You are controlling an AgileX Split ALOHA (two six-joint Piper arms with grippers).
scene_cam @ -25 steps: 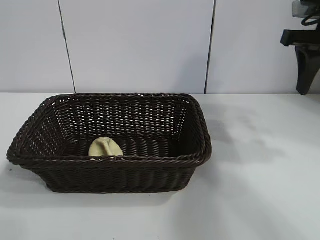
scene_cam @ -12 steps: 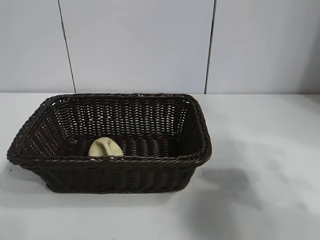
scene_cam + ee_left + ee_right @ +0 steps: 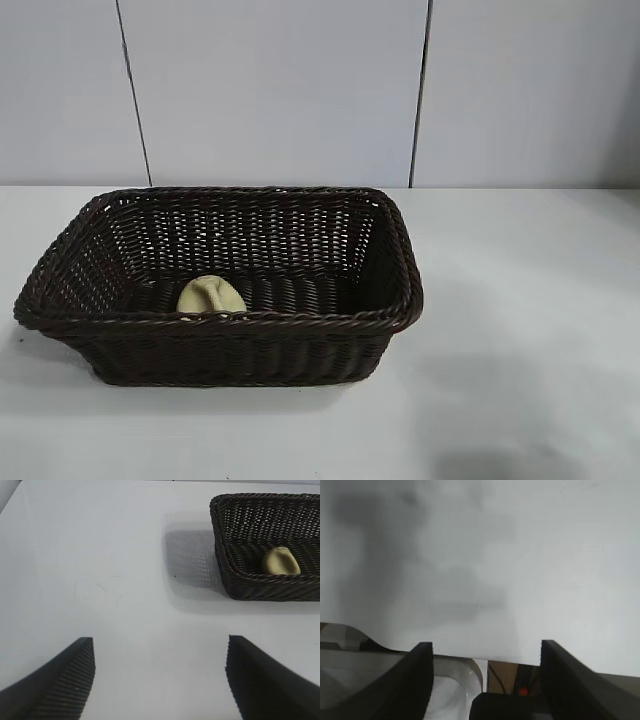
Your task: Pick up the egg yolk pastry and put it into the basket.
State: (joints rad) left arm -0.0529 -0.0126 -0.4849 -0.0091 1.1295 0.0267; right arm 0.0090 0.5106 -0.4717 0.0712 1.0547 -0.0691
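Note:
The pale yellow egg yolk pastry (image 3: 211, 296) lies on the floor of the dark brown wicker basket (image 3: 330, 322), near its front wall. The left wrist view shows the same pastry (image 3: 280, 561) inside the basket (image 3: 220, 540), far from my left gripper (image 3: 160, 652), which hangs open over bare white table with nothing between its fingers. My right gripper (image 3: 486, 652) is open too and holds nothing; it hangs by the table's edge. Neither arm shows in the exterior view.
The white table (image 3: 520, 300) spreads bare to the right of the basket and in front of it. A grey panelled wall (image 3: 280, 90) stands behind. Past the table edge, the right wrist view shows a dark base with a red light (image 3: 522, 691).
The right arm, seen at the exterior view's top right a second ago, has left that view. Its shadow on the table slid toward the front. Basket and pastry have not moved.

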